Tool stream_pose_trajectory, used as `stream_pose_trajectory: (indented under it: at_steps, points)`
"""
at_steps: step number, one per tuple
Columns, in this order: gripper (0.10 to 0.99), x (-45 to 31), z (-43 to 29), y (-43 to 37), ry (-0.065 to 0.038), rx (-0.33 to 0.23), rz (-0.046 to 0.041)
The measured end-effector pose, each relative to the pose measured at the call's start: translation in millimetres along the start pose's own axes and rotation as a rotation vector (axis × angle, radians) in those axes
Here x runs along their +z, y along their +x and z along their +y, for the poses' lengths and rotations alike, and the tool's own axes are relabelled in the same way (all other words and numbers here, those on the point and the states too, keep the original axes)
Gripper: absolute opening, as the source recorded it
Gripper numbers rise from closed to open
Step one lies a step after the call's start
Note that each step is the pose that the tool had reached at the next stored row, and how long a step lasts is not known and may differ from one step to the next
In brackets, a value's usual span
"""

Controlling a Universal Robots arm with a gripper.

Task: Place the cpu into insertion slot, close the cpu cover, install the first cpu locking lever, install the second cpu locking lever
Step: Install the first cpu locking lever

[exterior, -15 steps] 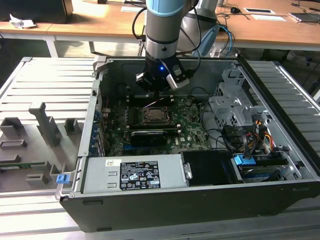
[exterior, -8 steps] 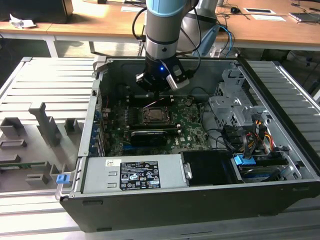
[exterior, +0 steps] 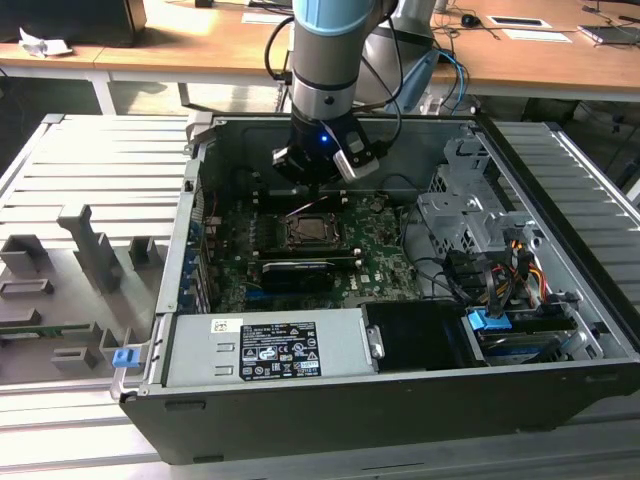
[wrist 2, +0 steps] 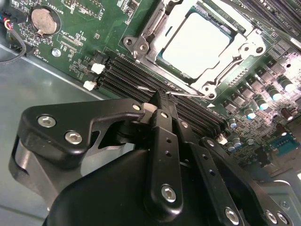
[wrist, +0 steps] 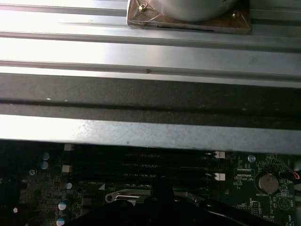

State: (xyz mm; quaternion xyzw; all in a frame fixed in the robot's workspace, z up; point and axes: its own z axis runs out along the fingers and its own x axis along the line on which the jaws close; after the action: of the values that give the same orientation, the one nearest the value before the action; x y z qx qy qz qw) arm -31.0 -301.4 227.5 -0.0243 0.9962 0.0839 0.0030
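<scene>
The cpu (wrist 2: 197,40) lies flat in the insertion slot (exterior: 310,232), its pale metal face up. The silver cpu cover (wrist 2: 231,60) lies closed around it. A thin wire locking lever (wrist 2: 193,95) runs along the socket's side nearest the memory slots (wrist 2: 123,75). My gripper (wrist 2: 162,96) is shut, and its black fingertips (wrist 2: 160,101) rest on that wire. In the exterior view the gripper (exterior: 315,178) hangs inside the open case, just behind the socket. The first wrist view has the socket's metal edge (wrist: 127,195) and the dark fingers (wrist: 164,200).
A black memory module stands in front of the socket. The power supply (exterior: 270,350) fills the near side of the case, with the drive cage (exterior: 470,210) and cables (exterior: 500,280) at the exterior view's right. A coin battery (wrist 2: 43,20) sits near the case wall (wrist: 150,52).
</scene>
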Motion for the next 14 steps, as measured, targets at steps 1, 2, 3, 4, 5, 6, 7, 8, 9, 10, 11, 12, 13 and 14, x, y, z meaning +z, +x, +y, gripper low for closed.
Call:
stream_pose_trajectory:
  at_steps: [1, 2, 3, 4, 5, 6, 7, 8, 9, 10, 11, 12, 13, 14]
  points:
    - [0.106, 0.1, 0.0, 0.0, 0.000, 0.000, 0.0000]
    - [0.106, 0.3, 0.0, 0.0, 0.000, 0.000, -0.0001]
    - [0.106, 0.6, -0.1, 0.0, 0.000, 0.000, -0.0001]
    - [0.106, 0.6, -0.1, -0.2, 0.000, 0.000, 0.0000]
    - [0.106, 0.6, -0.1, -0.4, 0.000, 0.000, -0.0001]
    - [0.106, 0.7, -0.1, -0.8, 0.000, 0.000, -0.0001]
    - [0.106, 0.7, -0.1, -0.9, 0.000, 0.000, -0.0001]
    - [0.106, 0.7, -0.1, -0.9, 0.000, 0.000, -0.0001]
    - [0.106, 0.7, -0.2, -1.2, 0.000, 0.000, -0.0001]
    - [0.106, 0.7, -0.2, -1.3, 0.000, 0.000, 0.0000]
    - [0.106, 0.7, -0.2, -1.6, 0.000, 0.000, -0.0001]
    - [0.106, 0.7, -0.2, -1.8, 0.000, 0.000, -0.0001]
    - [0.106, 0.7, -0.2, -1.8, 0.000, 0.000, -0.0001]
    - [0.106, 0.7, -0.2, -1.9, 0.000, 0.000, -0.0001]
